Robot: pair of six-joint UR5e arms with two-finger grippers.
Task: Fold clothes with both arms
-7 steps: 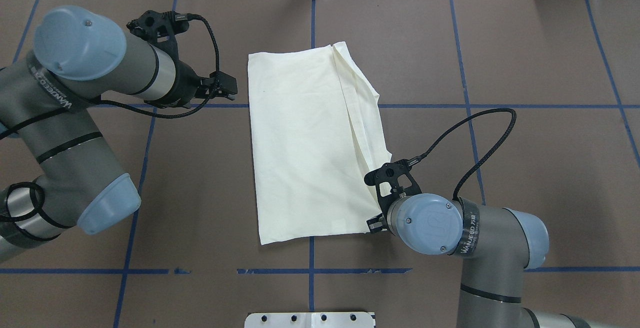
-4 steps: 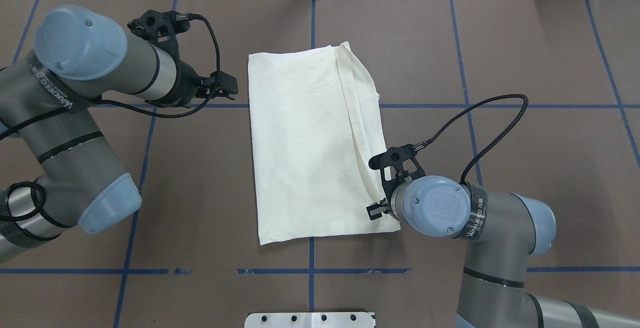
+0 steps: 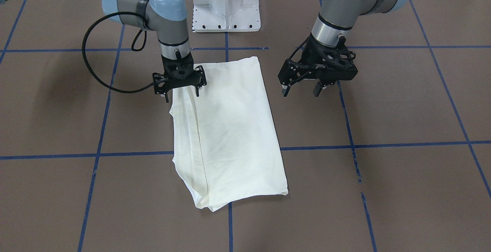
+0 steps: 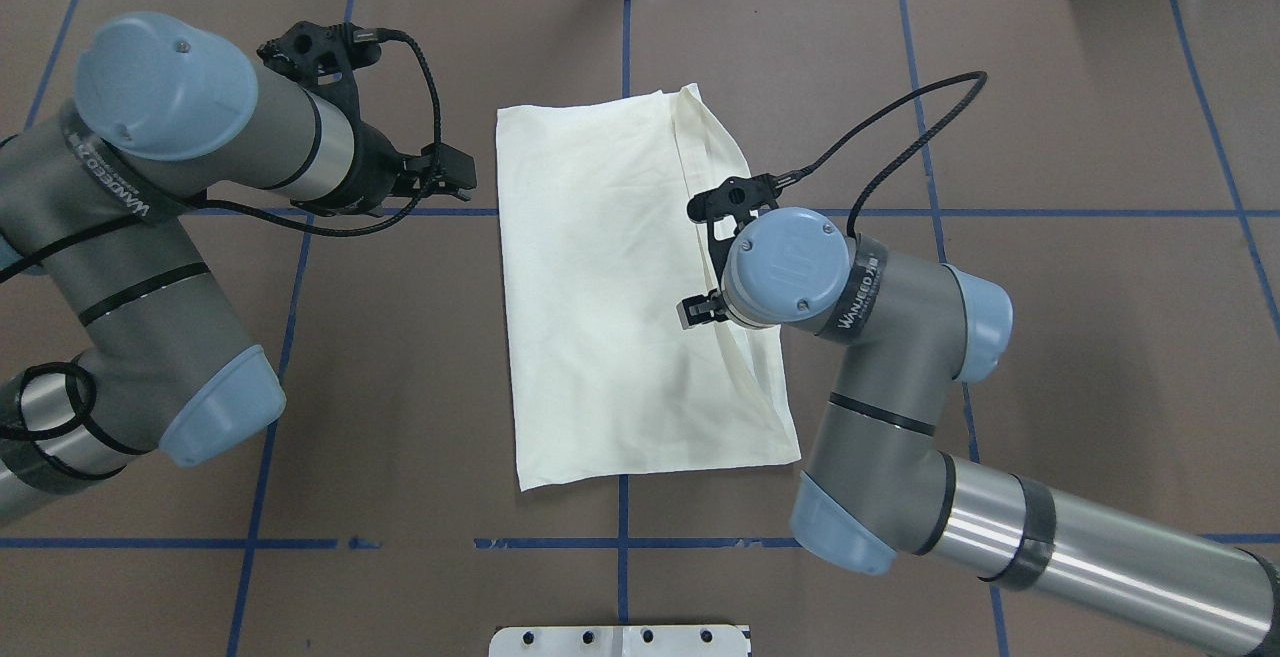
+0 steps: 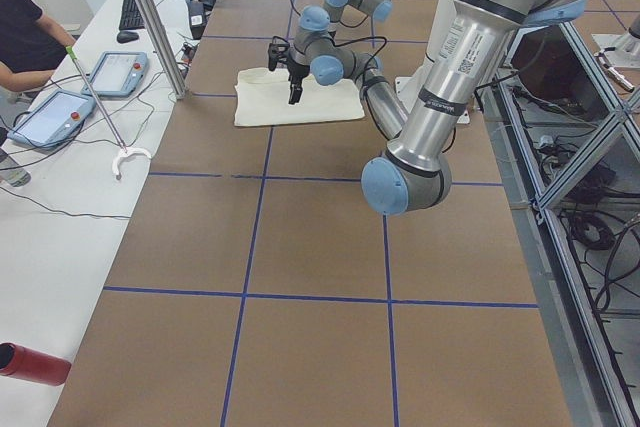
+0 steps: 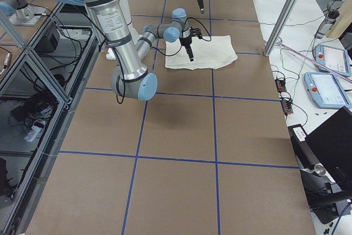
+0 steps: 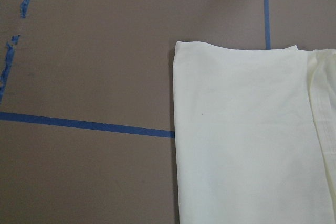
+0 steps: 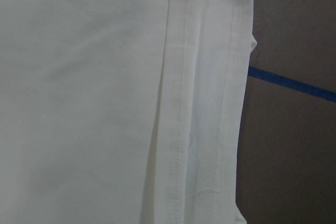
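Observation:
The clothes are one cream shirt (image 3: 230, 129), folded into a long rectangle (image 4: 610, 287) and lying flat with its plain side up. Layered hemmed edges run along its right side (image 8: 205, 103). My right gripper (image 3: 182, 94) hovers open over the shirt's right edge about midway along it, with nothing between its fingers. In the overhead view the right wrist hides those fingers. My left gripper (image 3: 301, 90) stands open over bare table just off the shirt's left edge (image 4: 452, 177). The left wrist view shows the shirt's far left corner (image 7: 247, 140).
The brown table is marked with a blue tape grid (image 4: 622, 542). The white pedestal base (image 3: 226, 4) stands at the robot's edge. Beyond the far edge is a white bench with tablets (image 5: 110, 72), a metal post (image 5: 150, 17) and a seated person (image 5: 20, 32).
The right gripper left the shirt's near right corner, rose and moved along the right edge. That corner now lies spread flat. The left arm has stayed put.

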